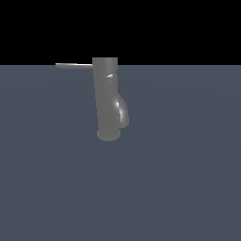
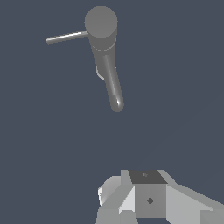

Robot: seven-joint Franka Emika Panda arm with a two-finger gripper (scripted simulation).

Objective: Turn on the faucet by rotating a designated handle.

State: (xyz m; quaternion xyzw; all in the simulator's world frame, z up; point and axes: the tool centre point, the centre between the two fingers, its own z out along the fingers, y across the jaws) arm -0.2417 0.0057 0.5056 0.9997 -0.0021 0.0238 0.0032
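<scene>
The faucet point(image 1: 106, 94) is a grey upright cylinder on a round base flange, standing on the dark floor in the exterior view. Its short curved spout point(image 1: 122, 110) bulges low on the exterior view's right side. The handle point(image 1: 75, 65) is a thin flat lever pointing horizontally from the top toward the exterior view's left. The wrist view looks down on the faucet point(image 2: 101, 24), with the handle point(image 2: 65, 37) and spout point(image 2: 113, 87) both plain to see. No gripper fingers show in either view. Nothing touches the handle.
White and grey blocky parts of the robot point(image 2: 148, 199) fill the edge of the wrist view, well apart from the faucet. A flat dark grey floor point(image 1: 188, 179) surrounds the faucet.
</scene>
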